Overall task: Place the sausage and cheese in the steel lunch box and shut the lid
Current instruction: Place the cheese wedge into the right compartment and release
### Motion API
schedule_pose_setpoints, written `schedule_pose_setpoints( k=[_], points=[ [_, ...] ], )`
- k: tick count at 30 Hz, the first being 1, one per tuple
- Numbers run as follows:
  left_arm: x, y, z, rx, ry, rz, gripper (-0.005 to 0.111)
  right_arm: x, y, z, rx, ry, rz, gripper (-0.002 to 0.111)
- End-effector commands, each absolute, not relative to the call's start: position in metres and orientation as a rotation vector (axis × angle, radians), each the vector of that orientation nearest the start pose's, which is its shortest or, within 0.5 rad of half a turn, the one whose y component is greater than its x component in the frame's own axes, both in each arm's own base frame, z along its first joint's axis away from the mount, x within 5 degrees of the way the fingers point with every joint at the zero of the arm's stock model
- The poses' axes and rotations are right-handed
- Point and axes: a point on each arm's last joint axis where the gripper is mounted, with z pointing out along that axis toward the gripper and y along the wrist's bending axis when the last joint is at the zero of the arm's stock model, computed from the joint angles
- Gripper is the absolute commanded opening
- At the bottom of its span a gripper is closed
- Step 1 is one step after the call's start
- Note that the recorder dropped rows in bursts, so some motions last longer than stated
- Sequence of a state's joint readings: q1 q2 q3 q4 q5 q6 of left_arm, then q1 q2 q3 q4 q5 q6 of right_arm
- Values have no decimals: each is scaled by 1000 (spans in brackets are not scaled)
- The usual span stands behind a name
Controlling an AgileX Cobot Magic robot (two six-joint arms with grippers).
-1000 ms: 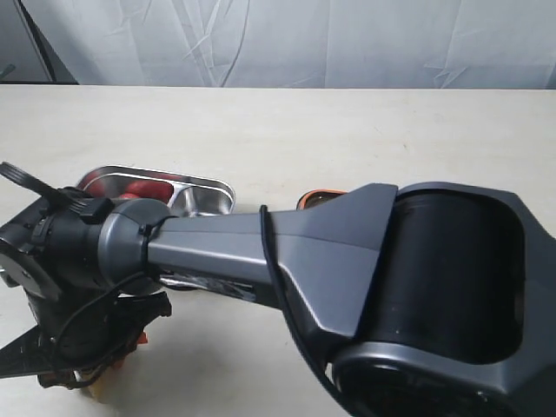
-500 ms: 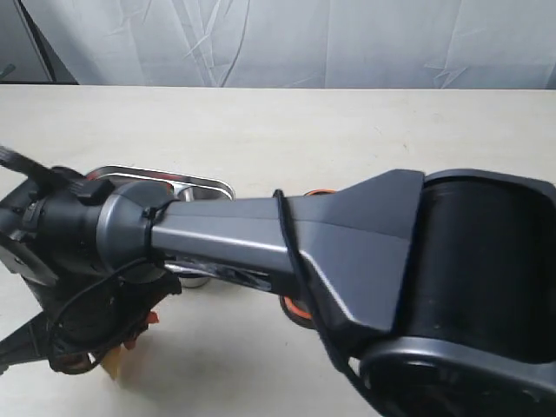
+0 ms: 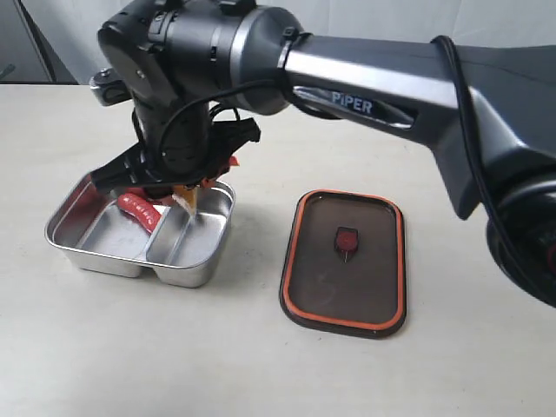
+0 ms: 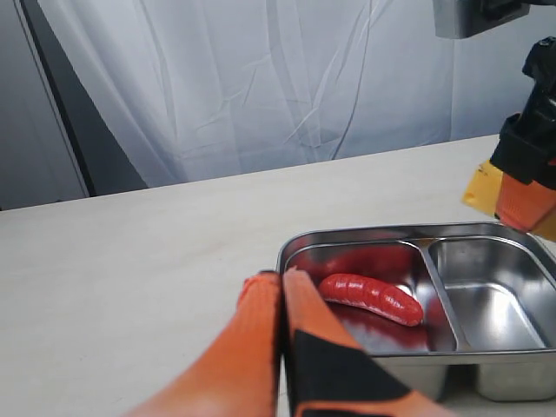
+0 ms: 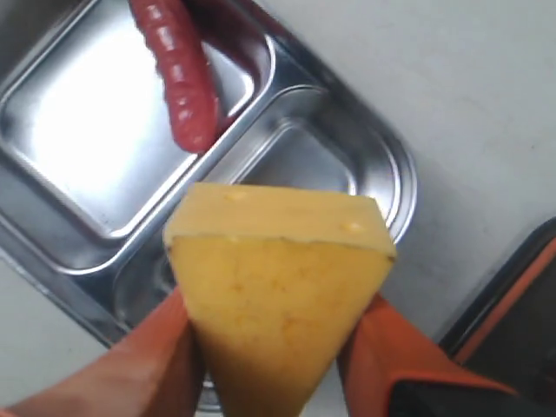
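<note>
Right wrist view, question from Lin: what is between the fingers there?

Ola: The cheese (image 5: 274,287). The right gripper (image 5: 271,352) is clamped on it, one orange finger on each slanted side, near the narrow end. It hangs above the steel lunch box (image 5: 393,165), about over the wall between the two compartments. Over which compartment exactly, I cannot say.

Lin: How does it look?

Ola: A yellow-orange wedge, matte, with a few small paler spots on the broad face.

Lin: And how will it handle, in your opinion?

Ola: I judge it light and stiff, a toy piece. The two sides run together, so a squeeze there can push the wedge out of the grip. The flat parallel faces would be a safer place to hold. For a short drop into the tray this grip seems enough, and I think a fall would not break it.

Lin: The sausage (image 4: 372,298)?

Ola: Already in the larger compartment, lying on its floor. It is red, glossy, ridged and a little curved. Probably slippery, so best taken across the middle.

Lin: The left gripper (image 4: 278,282)?

Ola: Its fingers are pressed together with nothing in them, pointing toward the box.

Lin: The lid (image 3: 365,287)?

Ola: It lies on the table (image 3: 261,373), beside the box but apart from it, with the orange rim showing. It is thin and flat, so I think it must be taken at an edge.
</note>
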State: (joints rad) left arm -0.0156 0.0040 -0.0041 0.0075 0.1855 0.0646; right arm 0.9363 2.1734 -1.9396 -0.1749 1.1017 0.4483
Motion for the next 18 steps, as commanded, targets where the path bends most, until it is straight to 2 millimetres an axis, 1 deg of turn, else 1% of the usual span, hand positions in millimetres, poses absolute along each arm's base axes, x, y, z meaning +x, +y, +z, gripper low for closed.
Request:
schedule_pose_setpoints(
  k=[1,2,3,6,8,11,18],
  points=[
    [56,-1,197,73,1661,35,0,310,360,241,-749,2633,139,-1],
    [56,-1,197,73,1661,35,0,313,359,240,-770,2617,143,0],
    [56,-1,197,73,1661,35,0,314,361,237,-787,2613,148,5],
    [56,-1,197,73,1661,35,0,316,364,221,-821,2629,139,33],
    [56,-1,197,73,1661,35,0,315,367,213,-856,2642,146,41],
    [56,-1,197,73,1661,35,0,316,367,207,-873,2657,128,43],
    [56,-1,197,73,1661,35,0,315,365,207,-886,2659,108,43]
  ],
)
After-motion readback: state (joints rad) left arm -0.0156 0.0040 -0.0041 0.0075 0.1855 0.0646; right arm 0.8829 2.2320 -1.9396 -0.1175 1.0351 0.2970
